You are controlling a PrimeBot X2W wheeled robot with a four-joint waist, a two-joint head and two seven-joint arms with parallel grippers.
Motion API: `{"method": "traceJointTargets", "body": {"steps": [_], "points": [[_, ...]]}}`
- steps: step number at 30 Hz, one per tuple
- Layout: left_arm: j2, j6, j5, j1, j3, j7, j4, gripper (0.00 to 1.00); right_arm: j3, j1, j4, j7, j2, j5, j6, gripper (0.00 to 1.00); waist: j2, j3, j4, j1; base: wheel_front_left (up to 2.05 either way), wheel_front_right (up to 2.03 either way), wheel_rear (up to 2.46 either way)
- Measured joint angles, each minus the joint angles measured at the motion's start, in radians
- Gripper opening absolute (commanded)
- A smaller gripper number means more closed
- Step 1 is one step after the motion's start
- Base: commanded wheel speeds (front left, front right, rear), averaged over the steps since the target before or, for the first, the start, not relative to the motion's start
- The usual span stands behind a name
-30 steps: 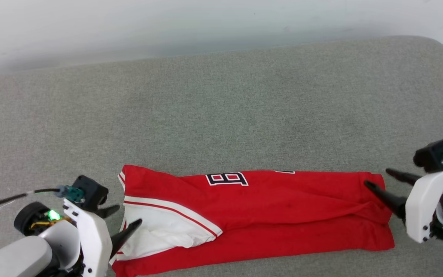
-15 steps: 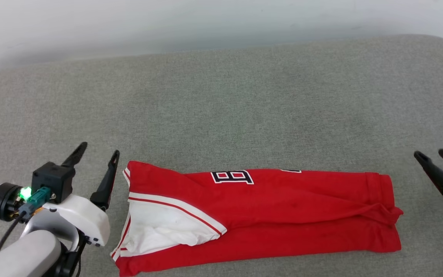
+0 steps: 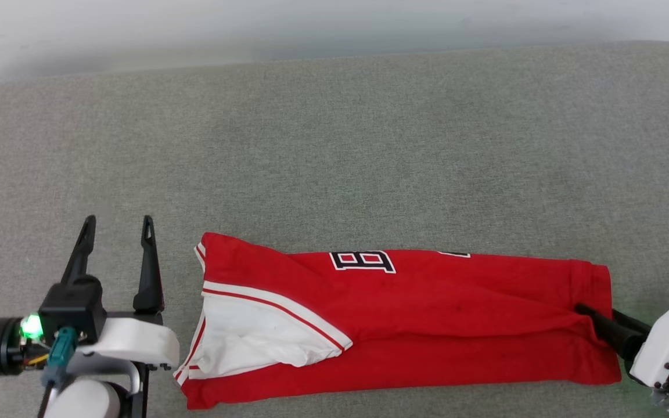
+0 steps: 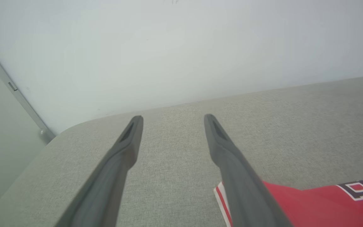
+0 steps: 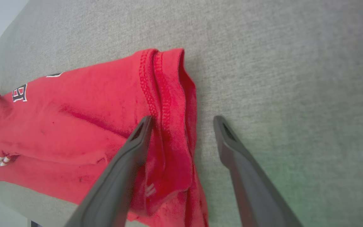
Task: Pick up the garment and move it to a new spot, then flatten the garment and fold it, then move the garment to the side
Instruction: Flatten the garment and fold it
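My right claw (image 5: 183, 119) stands apart, straddling the hem end of the shirt (image 3: 427, 325). One finger is over the red cloth and the other over bare cushion, with nothing clamped. I judge that this sets up a pinch on that edge for the next fold. My left claw (image 3: 118, 223), also spread, hovers just beside the sleeve end, touching nothing. The shirt lies folded into a long strip near the front of the grey cushion (image 3: 334, 145), the one surface bearing it.
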Motion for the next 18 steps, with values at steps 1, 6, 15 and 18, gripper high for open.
{"method": "traceJointTargets", "body": {"steps": [1,6,15,18], "points": [[-0.024,-0.009,0.024,0.020,0.026,0.000,-0.003,1.00,0.007,0.001,0.001,0.007,0.006,0.007,0.000,1.00,0.0000,0.002,0.002,0.0000,0.00,0.00,0.00],[-0.127,-0.053,0.155,0.095,0.124,-0.001,-0.018,1.00,0.038,0.002,-0.002,0.046,0.024,0.044,0.000,1.00,0.0000,0.007,0.009,0.0000,0.00,0.00,0.00],[-0.295,-0.095,0.337,0.182,0.286,-0.001,-0.053,1.00,0.093,-0.010,-0.013,0.059,0.041,0.075,0.000,0.95,0.0000,0.005,0.015,-0.0001,0.00,0.00,0.00],[-0.343,-0.108,0.374,0.207,0.326,-0.001,-0.059,1.00,0.108,-0.017,-0.005,0.049,0.046,0.079,0.000,0.01,0.0000,0.001,0.016,0.0000,0.00,0.00,0.00]]}}
